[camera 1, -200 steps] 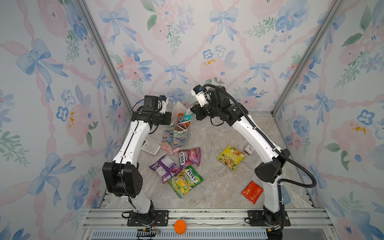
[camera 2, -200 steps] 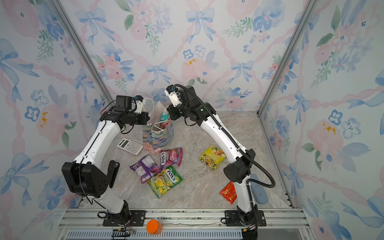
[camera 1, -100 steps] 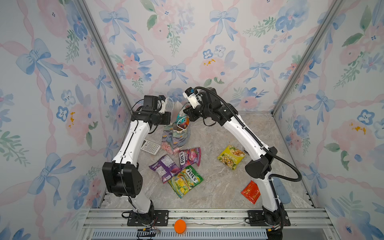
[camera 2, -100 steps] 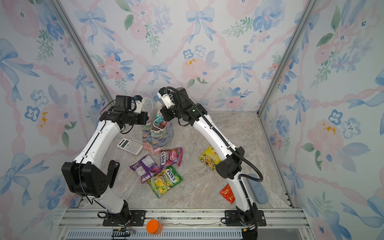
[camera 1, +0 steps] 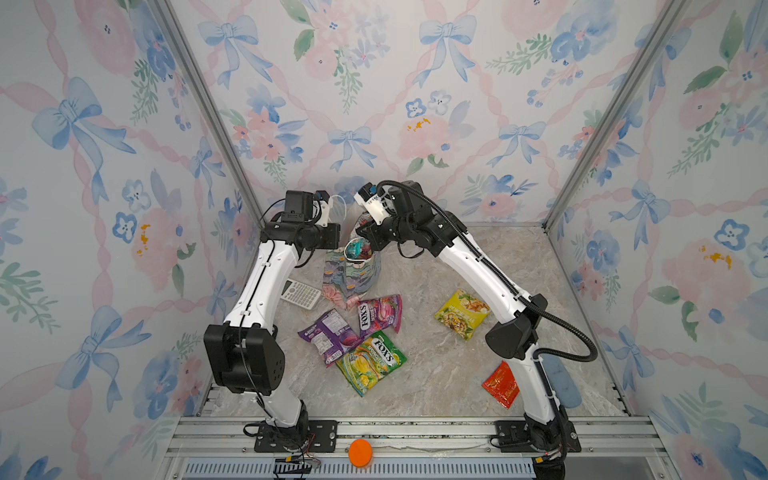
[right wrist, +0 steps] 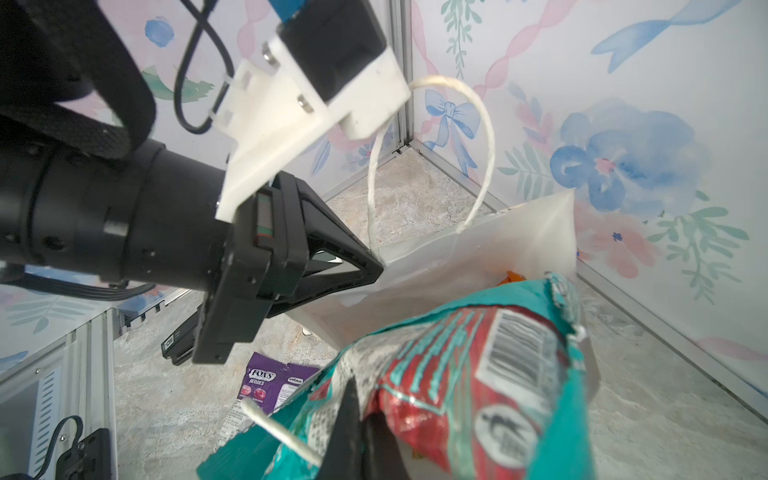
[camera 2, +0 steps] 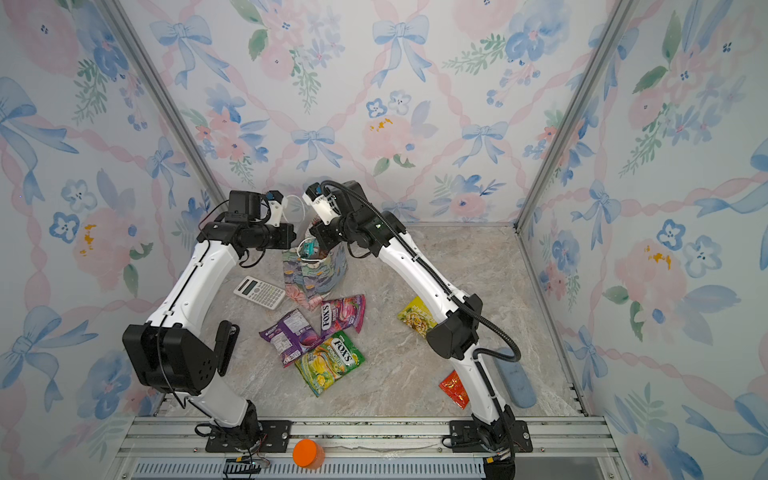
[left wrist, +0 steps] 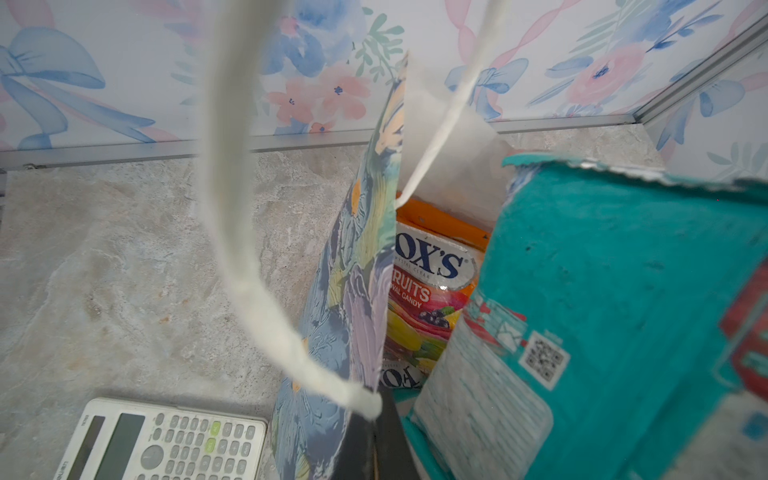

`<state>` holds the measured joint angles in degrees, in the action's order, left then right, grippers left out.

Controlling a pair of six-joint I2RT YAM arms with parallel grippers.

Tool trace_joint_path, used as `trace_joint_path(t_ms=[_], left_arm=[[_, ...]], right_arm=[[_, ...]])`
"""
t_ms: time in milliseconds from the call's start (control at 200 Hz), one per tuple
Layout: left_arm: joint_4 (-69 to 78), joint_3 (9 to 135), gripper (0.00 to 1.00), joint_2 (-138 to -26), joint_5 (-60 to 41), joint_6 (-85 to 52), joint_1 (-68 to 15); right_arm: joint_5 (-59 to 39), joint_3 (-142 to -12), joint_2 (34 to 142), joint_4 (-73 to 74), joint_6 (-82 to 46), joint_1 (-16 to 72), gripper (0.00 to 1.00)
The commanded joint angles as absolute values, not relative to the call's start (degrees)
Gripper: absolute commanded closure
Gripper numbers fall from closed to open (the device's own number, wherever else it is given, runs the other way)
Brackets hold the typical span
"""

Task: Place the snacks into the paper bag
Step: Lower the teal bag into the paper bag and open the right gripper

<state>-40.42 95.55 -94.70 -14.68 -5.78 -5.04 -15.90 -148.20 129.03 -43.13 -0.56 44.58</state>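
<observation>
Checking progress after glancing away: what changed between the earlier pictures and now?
The right gripper, shut on the teal packet, shifted leftward in both top views, over the paper bag, easing the packet slightly deeper into its mouth. Nothing was taken or released. The left gripper stays clamped on the bag's rim; the calculator and loose packets on the table lie as before.

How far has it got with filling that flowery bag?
One orange glossy FOX'S packet already sits inside the flower-printed paper bag. The left pincer pinches the bag's rim while the right pincer holds a teal plastic packet at its mouth. Five remain on the table: purple packet, pink packet, green-yellow packet, yellow packet, small red sachet.
</observation>
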Motion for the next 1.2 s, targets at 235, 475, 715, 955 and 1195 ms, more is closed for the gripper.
trace_joint_path(t_ms=[235, 475, 715, 955, 1195], left_arm=[[-41.47, 95.19, 1.0, -94.04, -16.53, -6.42, -3.78], [-41.48, 95.19, 1.0, -94.01, -16.96, -6.42, -3.65], [-41.44, 95.19, 1.0, -93.8, -17.07, -6.33, -3.56], [-41.48, 95.24, 1.0, -93.78, -17.14, -6.34, -3.49], [-41.45, 95.18, 1.0, -94.03, -17.36, -6.33, -3.43]], right_arm=[[-18.57, -150.55, 130.23, -41.41, 1.25, 46.8, 1.0], [-16.88, -150.4, 131.13, -41.01, 0.35, 46.52, 1.0], [-12.24, -150.44, 131.71, -40.62, -1.11, 46.08, 1.0], [-11.19, -150.54, 132.93, -37.09, -4.28, 45.03, 1.0], [-11.75, -150.87, 135.21, -33.01, -7.55, 44.08, 1.0]])
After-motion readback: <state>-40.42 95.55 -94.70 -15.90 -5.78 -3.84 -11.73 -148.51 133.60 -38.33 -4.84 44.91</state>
